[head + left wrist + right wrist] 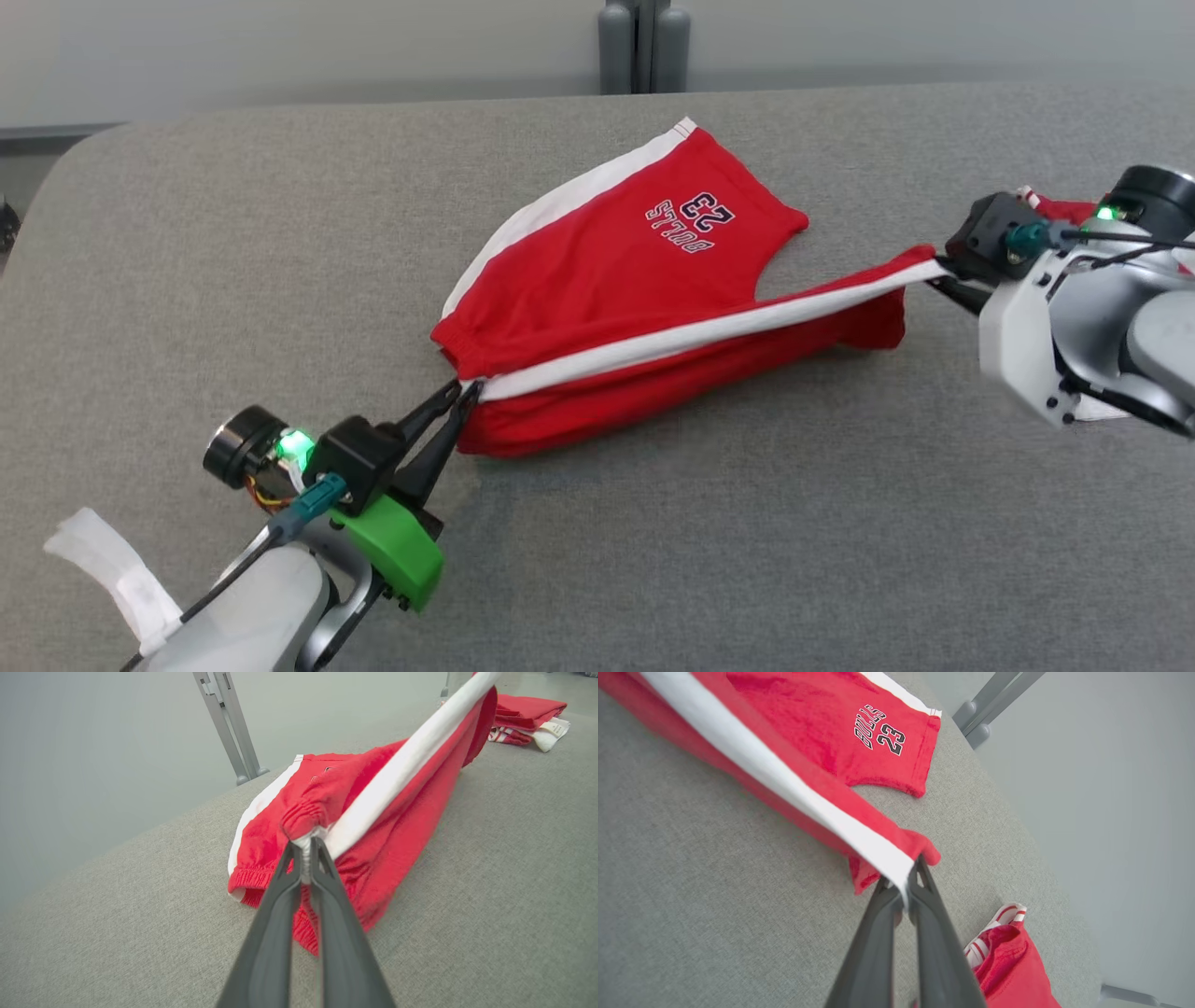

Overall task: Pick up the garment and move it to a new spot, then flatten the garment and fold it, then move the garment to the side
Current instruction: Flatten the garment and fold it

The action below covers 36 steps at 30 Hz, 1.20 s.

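Observation:
The garment is a pair of red shorts with white side stripes and a "BULLS 23" print, lying on the grey table. My left gripper is shut on its waistband corner at the lower left. My right gripper is shut on the leg hem at the right. Between the two grips the white stripe runs taut, lifted a little off the table. The other leg lies flat behind it, print facing up.
The grey fabric table has free room in front. A second folded red and white garment lies at the table's right end, behind my right gripper. A grey metal post stands beyond the far edge.

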{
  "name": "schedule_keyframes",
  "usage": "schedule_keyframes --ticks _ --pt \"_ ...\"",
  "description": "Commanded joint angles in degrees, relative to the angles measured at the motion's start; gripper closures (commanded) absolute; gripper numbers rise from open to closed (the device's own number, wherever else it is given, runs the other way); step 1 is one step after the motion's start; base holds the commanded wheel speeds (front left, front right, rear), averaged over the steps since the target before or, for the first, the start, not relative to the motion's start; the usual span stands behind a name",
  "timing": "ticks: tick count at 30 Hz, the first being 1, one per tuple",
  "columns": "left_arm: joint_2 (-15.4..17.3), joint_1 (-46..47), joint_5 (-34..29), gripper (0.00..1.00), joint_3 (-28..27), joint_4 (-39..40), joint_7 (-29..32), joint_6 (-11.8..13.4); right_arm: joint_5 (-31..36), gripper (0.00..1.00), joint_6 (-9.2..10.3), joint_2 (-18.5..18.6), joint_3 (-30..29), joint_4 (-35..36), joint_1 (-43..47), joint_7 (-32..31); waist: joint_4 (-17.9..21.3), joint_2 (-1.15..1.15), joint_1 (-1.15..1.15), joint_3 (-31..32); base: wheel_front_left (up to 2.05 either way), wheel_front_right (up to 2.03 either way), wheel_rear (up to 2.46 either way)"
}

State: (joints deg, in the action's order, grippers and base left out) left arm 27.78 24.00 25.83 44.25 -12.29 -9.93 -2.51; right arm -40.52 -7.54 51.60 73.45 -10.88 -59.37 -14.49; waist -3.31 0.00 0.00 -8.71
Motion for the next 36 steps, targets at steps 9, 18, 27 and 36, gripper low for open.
schedule_keyframes --ticks 9,18,27,36 --pt "-6.4 9.0 -1.4 1.00 0.1 -6.6 -1.9 -0.3 0.3 1.00 0.10 2.3 -0.1 -3.5 -10.5 -3.3 -8.5 0.00 0.00 -9.3 0.00 0.00 0.00" --pt "-13.4 16.6 -1.9 1.00 0.0 -13.8 -4.3 -1.2 2.9 1.00 0.10 2.8 -0.1 -4.9 -16.8 -9.3 -13.0 0.00 0.00 -14.6 0.00 0.00 0.00" --pt "-19.2 22.2 -2.8 1.00 -1.1 -19.4 -5.3 -1.9 3.0 1.00 0.10 3.1 -0.1 -5.9 -22.0 -13.3 -15.7 0.00 0.00 -19.2 0.00 0.00 0.00" --pt "-21.8 22.8 -5.1 1.00 -4.8 -18.7 -5.3 -2.7 0.0 1.00 0.10 3.2 -0.1 -9.7 -26.4 -14.3 -18.1 0.00 0.00 -22.5 0.00 0.00 0.00"
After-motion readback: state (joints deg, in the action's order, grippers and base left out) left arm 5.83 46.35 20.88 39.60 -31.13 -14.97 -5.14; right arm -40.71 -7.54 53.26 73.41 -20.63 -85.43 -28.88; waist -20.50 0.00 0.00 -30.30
